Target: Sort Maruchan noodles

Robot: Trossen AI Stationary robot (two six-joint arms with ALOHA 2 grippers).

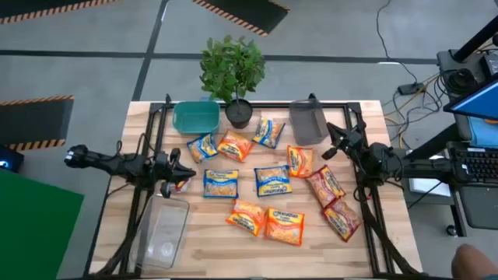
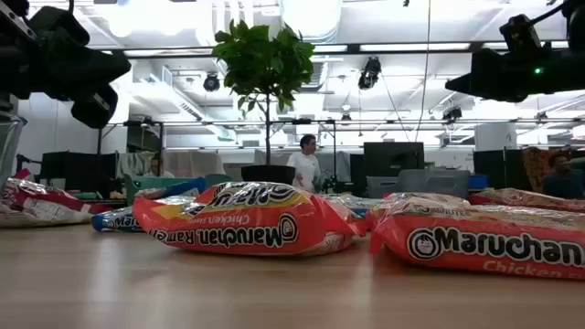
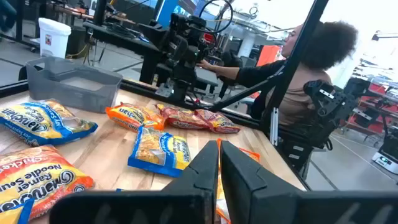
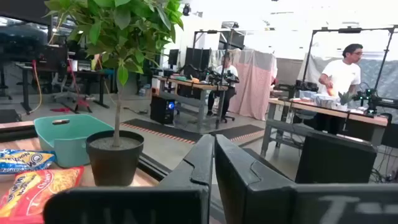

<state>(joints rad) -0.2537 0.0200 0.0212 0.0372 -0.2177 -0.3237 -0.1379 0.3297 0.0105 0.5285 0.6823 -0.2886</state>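
While both dark arms hang over the light wooden table (image 1: 210,249), the flat plastic Maruchan ramen packets (image 1: 264,183) lie spread across its middle in the high view. Blue-and-yellow packets sit near the centre, with one (image 1: 221,183) toward nine o'clock of the cluster and another (image 1: 272,180) just beside it. Orange packets (image 1: 285,225) rest toward six o'clock, and one more orange packet (image 1: 234,145) lies toward eleven o'clock. Red packets (image 1: 332,204) lie toward four o'clock, one overlapping the next.

At twelve o'clock of the table stand a teal plastic bin (image 1: 196,117), a small green leafy plant in a black pot (image 1: 233,74) and a grey plastic bin (image 1: 309,122). A clear plastic bin (image 1: 164,231) sits at about eight o'clock.

Positioned at nine o'clock of the packets, the left gripper (image 1: 185,173) has its fingers pressed together and holds nothing; its wrist view shows the two dark fingers (image 3: 205,171) closed above the wood. Toward two o'clock, the right gripper (image 1: 331,150) is likewise closed and empty, its fingers (image 4: 199,165) meeting in its wrist view.

A person in a white shirt (image 2: 304,164) stands in the room beyond the table.
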